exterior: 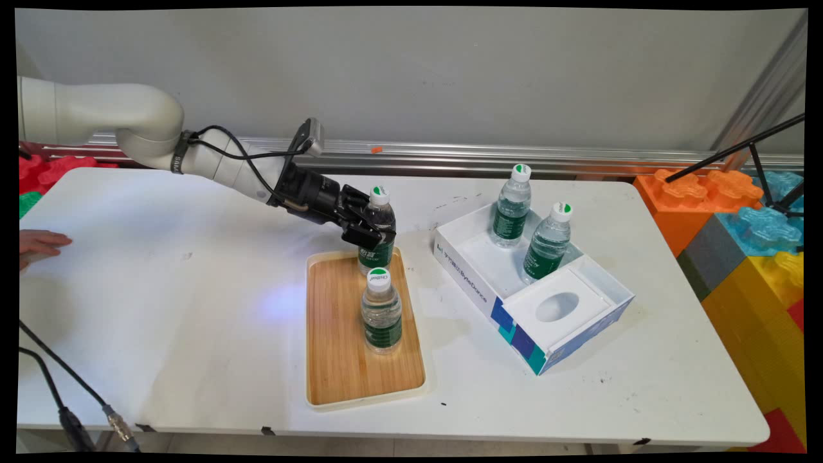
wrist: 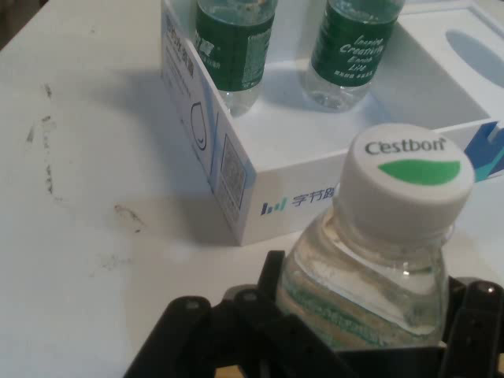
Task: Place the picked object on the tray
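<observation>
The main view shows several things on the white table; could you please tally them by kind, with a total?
Water bottles: 4 (one in the gripper at the tray's far end, one on the tray, two in the box)
Wooden tray: 1
White box: 1
Total: 6

Main view looks down across table (exterior: 193, 334); close hand view shares box (exterior: 533, 289).

You're seeing the gripper (exterior: 371, 239) hiding the bottle's (exterior: 378, 222) middle; the hand (exterior: 40, 245) is getting cut off.
</observation>
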Available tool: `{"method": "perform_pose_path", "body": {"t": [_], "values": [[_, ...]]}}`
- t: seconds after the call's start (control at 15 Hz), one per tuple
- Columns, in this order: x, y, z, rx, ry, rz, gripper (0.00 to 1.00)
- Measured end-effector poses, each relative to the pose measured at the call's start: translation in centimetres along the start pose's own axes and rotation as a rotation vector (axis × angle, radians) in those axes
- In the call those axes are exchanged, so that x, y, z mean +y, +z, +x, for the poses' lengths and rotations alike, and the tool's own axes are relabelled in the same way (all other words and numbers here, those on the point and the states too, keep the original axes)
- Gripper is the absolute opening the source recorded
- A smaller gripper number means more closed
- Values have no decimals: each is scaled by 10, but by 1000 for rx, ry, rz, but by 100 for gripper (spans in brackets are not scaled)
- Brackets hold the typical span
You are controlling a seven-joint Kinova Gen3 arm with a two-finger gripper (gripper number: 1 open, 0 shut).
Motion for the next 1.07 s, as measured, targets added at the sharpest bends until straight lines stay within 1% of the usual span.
{"method": "perform_pose_path", "body": {"t": [0.87,0.93,1.07], "values": [[-3,4,-7,-16,0,6,0],[-3,4,-7,-16,3,4,100],[-3,4,-7,-15,7,2,100]]}}
